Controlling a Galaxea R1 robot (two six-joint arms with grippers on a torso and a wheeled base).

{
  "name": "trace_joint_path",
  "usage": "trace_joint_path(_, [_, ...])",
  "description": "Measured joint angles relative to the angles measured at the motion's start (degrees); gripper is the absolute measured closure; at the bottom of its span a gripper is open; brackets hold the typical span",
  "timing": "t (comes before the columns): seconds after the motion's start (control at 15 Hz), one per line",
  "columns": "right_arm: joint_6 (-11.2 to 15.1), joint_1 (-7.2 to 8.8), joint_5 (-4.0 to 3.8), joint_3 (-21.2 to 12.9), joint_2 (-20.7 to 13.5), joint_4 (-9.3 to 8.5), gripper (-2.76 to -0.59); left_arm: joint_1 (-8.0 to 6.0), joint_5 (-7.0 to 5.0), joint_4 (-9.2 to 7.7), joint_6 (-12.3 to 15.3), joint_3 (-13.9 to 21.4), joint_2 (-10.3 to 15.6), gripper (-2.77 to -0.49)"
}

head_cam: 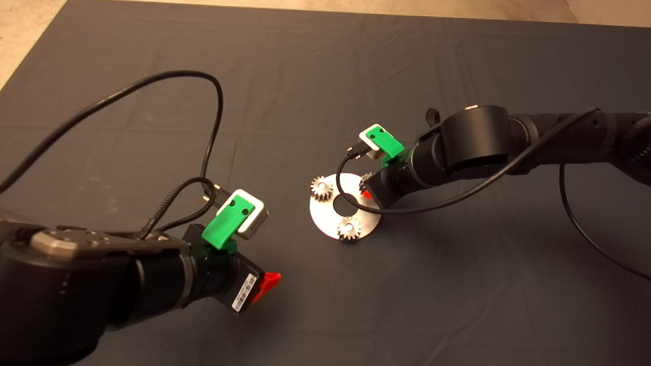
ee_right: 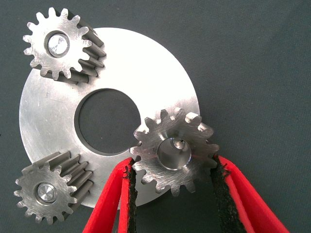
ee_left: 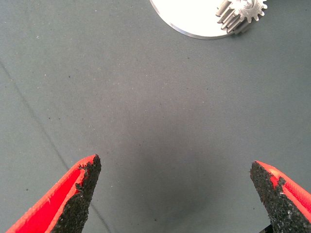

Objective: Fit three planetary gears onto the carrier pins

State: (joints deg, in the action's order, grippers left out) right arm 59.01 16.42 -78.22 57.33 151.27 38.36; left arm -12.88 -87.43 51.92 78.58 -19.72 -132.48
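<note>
Near the mat's [head_cam: 145, 63] middle lies the silver carrier disc [ee_right: 160, 77]. Two planetary gears [ee_right: 58, 46] sit seated on their carrier pins [ee_right: 57, 44]. The right gripper [ee_right: 172, 187] clamps the third gear [ee_right: 175, 148] over the last pin, tilted, not fully down. The left gripper [ee_left: 175, 194] hovers nearer the mat's front-left, fingers [ee_left: 73, 199] spread wide, holding nothing.

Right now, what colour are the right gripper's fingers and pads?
Red fingers with black pads, closed on the third planetary gear. Right wrist view shows it best.
</note>
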Motion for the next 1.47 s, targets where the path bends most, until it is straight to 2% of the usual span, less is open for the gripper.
trace_joint_path(0.67, [-0.1, 0.04, -0.09, -0.1, -0.4, 0.00, -0.87, 0.00, 0.00, 0.00, 0.0, 0.0, 0.2, -2.22])
trace_joint_path(0.8, [-0.1, 0.04, -0.44, -0.1, -0.6, 0.02, -0.87, 0.01, -0.02, 0.00, 0.0, 0.0, 0.2, -2.22])
trace_joint_path(1.13, [-0.2, -0.06, 0.19, -0.3, -1.6, -0.01, -0.87, -0.02, 0.02, 0.00, 0.0, 0.0, 0.1, -2.22])
trace_joint_path(1.47, [-0.8, -0.06, 0.17, -0.3, -1.6, 0.00, -0.87, -0.02, -0.02, 0.00, 0.1, 0.0, -0.5, -2.22])
